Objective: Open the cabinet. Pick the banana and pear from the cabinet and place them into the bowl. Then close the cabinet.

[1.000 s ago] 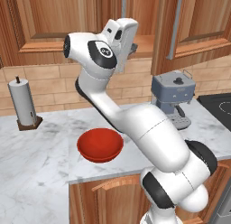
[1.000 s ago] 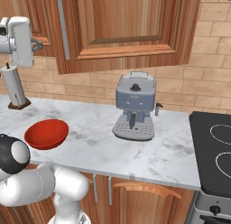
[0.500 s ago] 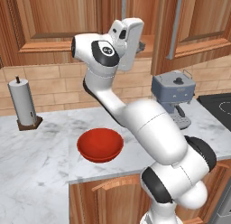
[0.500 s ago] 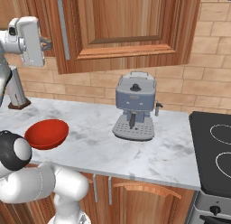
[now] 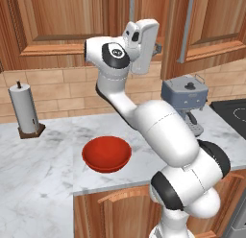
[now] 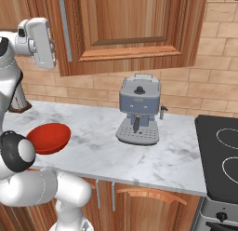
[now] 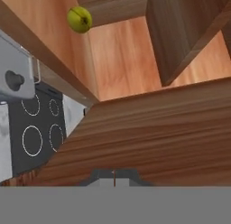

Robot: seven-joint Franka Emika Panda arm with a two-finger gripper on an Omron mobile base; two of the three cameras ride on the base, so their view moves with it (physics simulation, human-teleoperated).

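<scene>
- The hand [image 7: 114, 177] is raised up at the cabinet [image 6: 135, 30], its fingers pressed together on nothing.
- In the hand view the pear [image 7: 80, 19] sits inside the cabinet, well apart from the hand.
- The bowl [image 5: 106, 153] rests on the worktop [image 5: 38, 160] below, left of the coffee machine [image 5: 184, 95].
- A paper-towel roll [image 5: 25, 109] stands far left.

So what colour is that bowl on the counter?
Glossy plain red; the bowl shows best in the left base view.
</scene>
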